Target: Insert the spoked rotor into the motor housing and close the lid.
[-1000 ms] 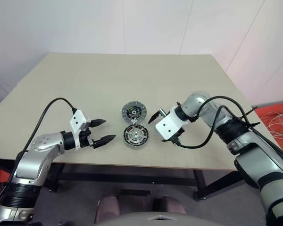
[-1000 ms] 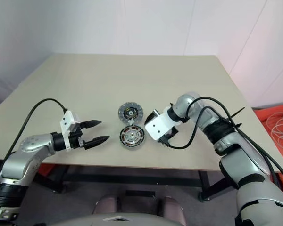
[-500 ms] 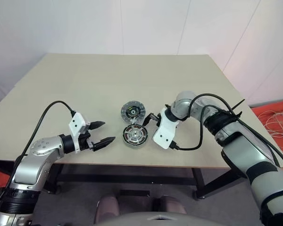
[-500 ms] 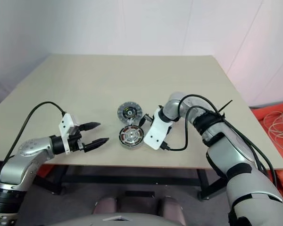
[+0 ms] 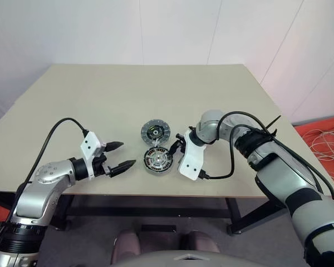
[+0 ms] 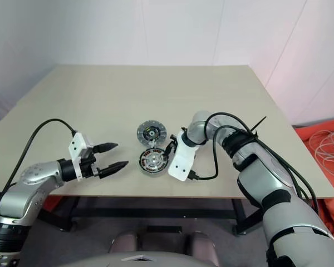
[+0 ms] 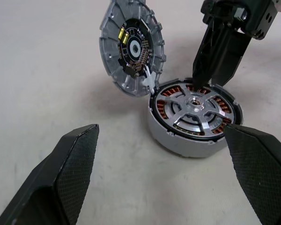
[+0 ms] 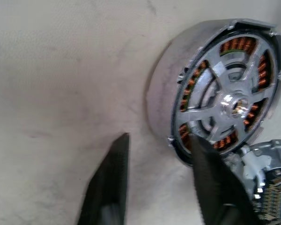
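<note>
While closing on motor housing (image 5: 158,161): right hand (image 5: 174,147)

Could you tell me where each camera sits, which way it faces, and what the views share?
Left and right eye views: on the head, looking forward and down over the table; both arms show.
Left wrist view: along the open left pincer at the motor housing with the spoked rotor in it, and the lid.
Right wrist view: along the right pincer, one finger on each side of the housing's wall.
Shared: every view shows the housing.
</note>
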